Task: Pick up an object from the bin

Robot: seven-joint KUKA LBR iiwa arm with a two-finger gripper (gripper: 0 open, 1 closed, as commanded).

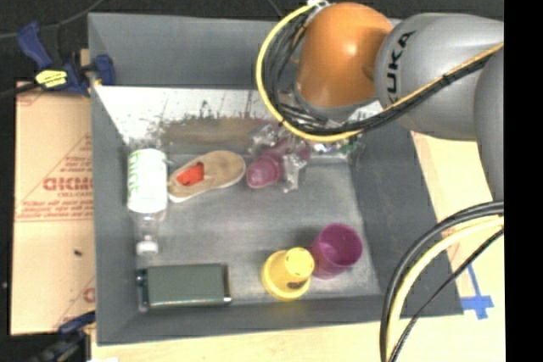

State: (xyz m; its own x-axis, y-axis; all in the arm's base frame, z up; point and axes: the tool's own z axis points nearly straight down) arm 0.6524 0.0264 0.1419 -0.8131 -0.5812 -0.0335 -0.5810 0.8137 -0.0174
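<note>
1. Hand position. The hand is low in the bin, close to the middle of the back wall, below the arm's orange cover. Whether the hand is apart or together cannot be told from this view.

2. Nearest thing. A small purple piece lies on the bin floor just beside the hand, possibly touching it. It is not seen clamped.

3. Governing relation. The purple piece lies on the side of the hand that faces the bin's left wall, between the hand and a tan sandal. The sandal's long axis runs roughly along the back wall, and its end almost meets the piece.

4. Judgement. A grasp here calls for a short shift toward the left wall. Crowding by the sandal is the likely fault.

5. Other contents. A bottle lies by the left wall. A grey box, a yellow cup and a purple cup lie along the front edge, well apart from the hand.
</note>
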